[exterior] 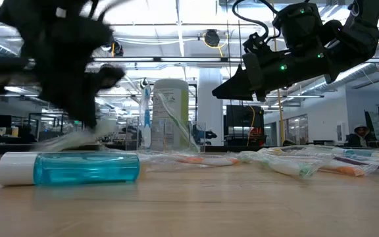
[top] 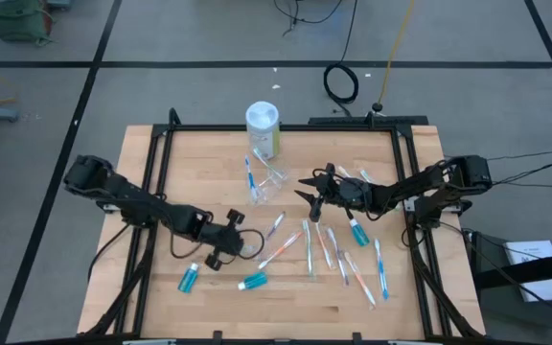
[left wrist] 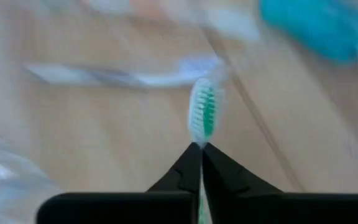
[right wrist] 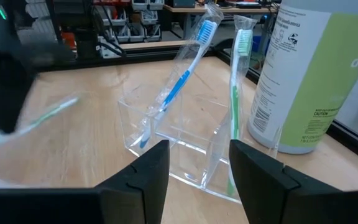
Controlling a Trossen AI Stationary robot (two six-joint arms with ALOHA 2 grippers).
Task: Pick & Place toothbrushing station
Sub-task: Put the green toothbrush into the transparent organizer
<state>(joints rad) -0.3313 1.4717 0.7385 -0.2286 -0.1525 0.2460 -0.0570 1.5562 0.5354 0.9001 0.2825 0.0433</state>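
1. The desk carries everything; a scatter of wrapped toothbrushes and blue tubes lies behind and beside the right end effector, so a clean approach means staying above that clutter.
2. The white canister stands just beyond the clear holder, near the far side of one of the right end effector's fingers. I judge the main risk is brushing it, so the path should favour the side away from it.
3. The clear holder, the toothbrushing station, sits directly ahead of the right end effector, between the lines of its two fingers, with a blue toothbrush and a green one standing in it.
4. The right end effector is released, fingers spread apart and not yet touching the holder. A level, slow advance, then closing low on the walls, should keep the brushes from tipping.
5. The left end effector is clenched on a green-bristled toothbrush, well apart from the holder; it should wait clear.
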